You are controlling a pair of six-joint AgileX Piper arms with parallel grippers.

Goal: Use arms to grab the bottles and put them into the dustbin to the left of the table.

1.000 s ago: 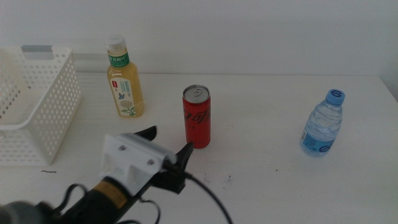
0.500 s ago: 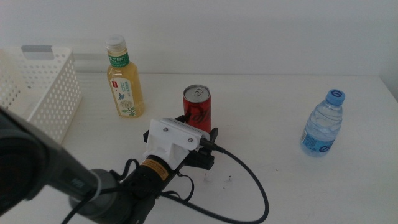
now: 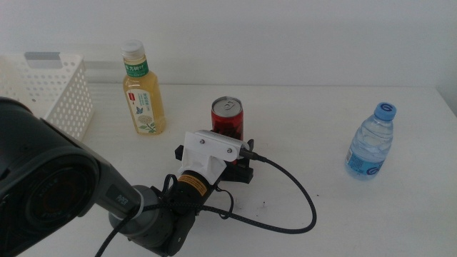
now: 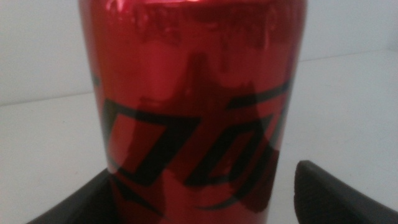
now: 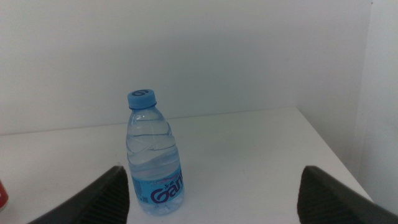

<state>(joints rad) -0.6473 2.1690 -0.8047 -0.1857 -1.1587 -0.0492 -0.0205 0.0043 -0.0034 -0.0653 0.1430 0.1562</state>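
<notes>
My left end effector (image 3: 230, 158) reaches in from the 7 o'clock side of the middle view and brackets the lower body of the red soda can (image 3: 227, 123), which stands upright near the centre of the counter (image 3: 300, 143). In the left wrist view the can (image 4: 193, 106) fills most of the picture, with one dark jaw on each side of its base; a strip of bare counter shows between one jaw and the can wall, so my left end effector (image 4: 205, 199) is spread around the can and not clamped on it. The white wrist housing (image 3: 211, 153) and its black cable (image 3: 300, 203) lie just in front of the can.

The yellow tea bottle (image 3: 144, 91) stands upright at about 10 o'clock from the can, apart from it. The white perforated dustbin (image 3: 61, 100) sits at the 9 o'clock edge of the counter. The water bottle (image 3: 372, 143) stands upright at 3 o'clock, well apart from the can.

My right end effector (image 5: 214, 193) waits outside the middle view, released, its jaws wide apart, facing the water bottle (image 5: 152, 155) without touching it.
</notes>
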